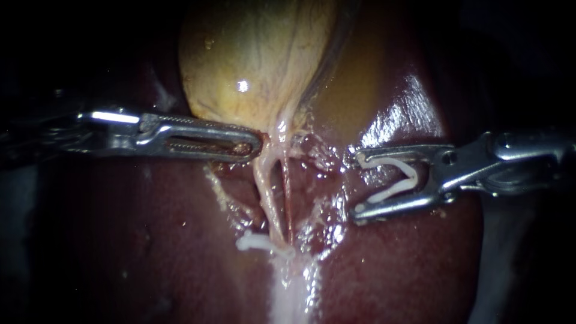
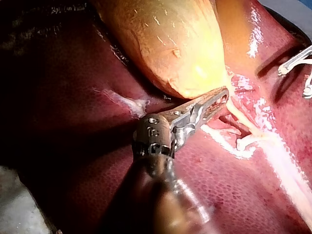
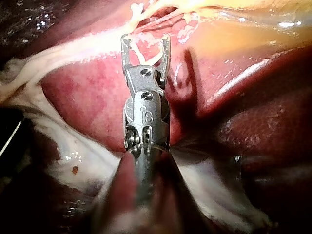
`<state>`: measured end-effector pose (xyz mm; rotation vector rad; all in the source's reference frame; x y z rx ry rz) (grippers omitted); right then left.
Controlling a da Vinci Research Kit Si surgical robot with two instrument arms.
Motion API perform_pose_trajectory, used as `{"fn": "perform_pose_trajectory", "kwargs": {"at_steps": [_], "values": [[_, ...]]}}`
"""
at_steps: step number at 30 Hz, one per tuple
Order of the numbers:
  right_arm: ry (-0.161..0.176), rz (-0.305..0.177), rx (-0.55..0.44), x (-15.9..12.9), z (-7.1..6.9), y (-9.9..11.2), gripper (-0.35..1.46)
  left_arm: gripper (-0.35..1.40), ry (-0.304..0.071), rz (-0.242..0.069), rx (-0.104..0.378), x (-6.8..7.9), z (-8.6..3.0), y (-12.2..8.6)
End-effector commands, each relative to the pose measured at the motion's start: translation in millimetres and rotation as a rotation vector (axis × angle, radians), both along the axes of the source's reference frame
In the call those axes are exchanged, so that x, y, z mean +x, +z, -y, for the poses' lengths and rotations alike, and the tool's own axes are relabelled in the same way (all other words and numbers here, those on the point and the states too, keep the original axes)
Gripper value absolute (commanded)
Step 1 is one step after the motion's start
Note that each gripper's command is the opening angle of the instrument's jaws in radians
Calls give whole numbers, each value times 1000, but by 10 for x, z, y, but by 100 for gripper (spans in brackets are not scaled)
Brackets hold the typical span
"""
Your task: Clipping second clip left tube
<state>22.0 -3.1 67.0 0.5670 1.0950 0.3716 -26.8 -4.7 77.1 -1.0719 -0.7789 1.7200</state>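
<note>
Dark surroundings [image 1: 36,288] close in on the left and right of the endoscope view. Light reaches only the middle of the scene, where it throws bright white glints off the wet liver [image 1: 414,108]. In the left wrist view a pale grey surface [image 2: 17,204] lies beside the liver's near edge, and a small patch of blue material [image 2: 292,6] shows past its far edge. What either one is cannot be told.

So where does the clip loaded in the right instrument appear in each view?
Endoscope: loaded clip held in the right instrument's jaws, right of the tubes.
Left wrist: beyond the left instrument, past the tubes.
Right wrist: between its own instrument's jaws.
Shared landmark: gallbladder.
</note>
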Motion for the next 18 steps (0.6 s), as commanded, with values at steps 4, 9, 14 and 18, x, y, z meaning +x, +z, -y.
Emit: {"fn": "perform_pose_trajectory", "kwargs": {"at_steps": [4,9,14,18], "values": [[0,1,0,0,1,0,49,-35,-1,1,7,4,0,-7],[1,1,0,1,1,1,49,-35,2,3,18,11,-2,-30],[3,-1,0,1,1,1,49,-35,-3,11,19,9,6,-51],[3,-1,0,2,1,0,49,-35,-5,17,20,10,9,-62]]}}
